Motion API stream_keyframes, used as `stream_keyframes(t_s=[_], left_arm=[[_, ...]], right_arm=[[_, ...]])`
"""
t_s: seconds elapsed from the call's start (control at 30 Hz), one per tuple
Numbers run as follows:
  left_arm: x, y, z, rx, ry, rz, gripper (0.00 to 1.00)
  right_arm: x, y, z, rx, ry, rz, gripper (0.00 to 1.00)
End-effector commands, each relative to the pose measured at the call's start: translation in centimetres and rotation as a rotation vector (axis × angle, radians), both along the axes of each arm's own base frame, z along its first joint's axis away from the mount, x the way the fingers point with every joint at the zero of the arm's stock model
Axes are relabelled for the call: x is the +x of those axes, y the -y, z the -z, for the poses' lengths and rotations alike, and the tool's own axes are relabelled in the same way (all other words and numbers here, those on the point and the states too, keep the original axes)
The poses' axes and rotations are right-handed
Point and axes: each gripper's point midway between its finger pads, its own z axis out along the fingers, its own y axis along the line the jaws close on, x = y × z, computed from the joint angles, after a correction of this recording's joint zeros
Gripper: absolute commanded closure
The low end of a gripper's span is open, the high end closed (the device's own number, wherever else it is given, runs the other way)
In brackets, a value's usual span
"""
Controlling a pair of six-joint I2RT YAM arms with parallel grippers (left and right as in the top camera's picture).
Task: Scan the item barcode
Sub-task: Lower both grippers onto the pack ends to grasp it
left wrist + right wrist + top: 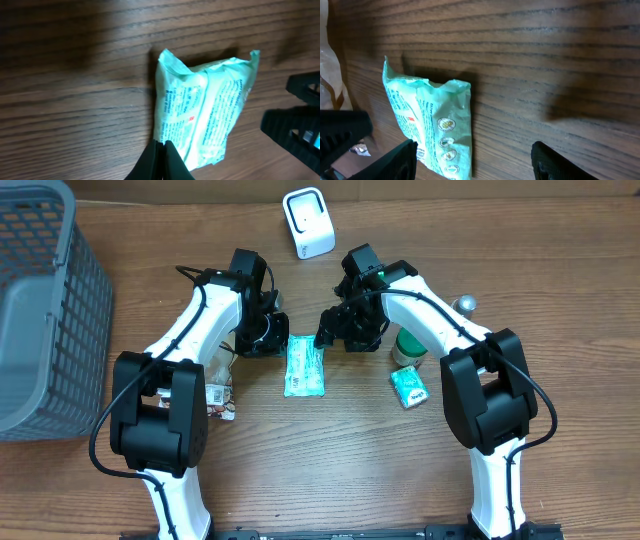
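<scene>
- At table centre, between my two grippers: the pale green crinkled plastic packet with printed text lies flat on the brown wood-grain table, long axis pointing at the far edge
- left gripper: fingers pressed together, tips right at the packet's near corner in my left wrist view; can't tell if any film is pinched
- right gripper: fingers spread apart, low over the wood; the packet's end sits just beside one finger, nothing clamped
- white boxy plastic scanner stands at the far edge, well apart from the packet
- grey plastic mesh basket at the left edge
- right of the packet: small green printed carton lying flat, green cylindrical container just behind it, partly under the right arm
- large, part-clear printed bag beside the left arm
</scene>
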Motion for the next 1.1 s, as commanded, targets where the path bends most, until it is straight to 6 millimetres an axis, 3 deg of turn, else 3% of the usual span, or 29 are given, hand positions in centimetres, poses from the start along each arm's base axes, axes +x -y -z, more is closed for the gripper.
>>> stream_keyframes(t_s=[0.0,0.2,0.5,0.63,0.9,1.07], left_arm=[[-0.2,1.1,-0.5,-0.047,0.009,0.049,0.96],[-0.2,1.2,0.8,-0.036,-0.01,0.053,0.96],[-1.1,1.2,5.0,-0.014,-0.107,0.056,0.96],[-1.3,1.1,5.9,-0.008,-0.127,0.056,0.96],[-0.7,0.7,5.5,-0.01,-0.115,0.051,0.96],[0.7,0.7,2.4,-0.083,-0.119,0.038,0.96]], right_arm=[[0.1,-0.4,-1.2,0.022,0.024,-0.003,0.3],[0.0,-0.4,-1.2,0.02,0.02,-0.003,0.3],[-0.2,-0.3,-1.1,0.02,0.015,-0.006,0.3],[-0.4,-0.7,-0.7,0.043,0.002,-0.011,0.31],[-1.2,-1.5,0.6,0.11,-0.02,-0.022,0.31],[-1.3,-1.5,0.7,0.11,-0.022,-0.022,0.31]])
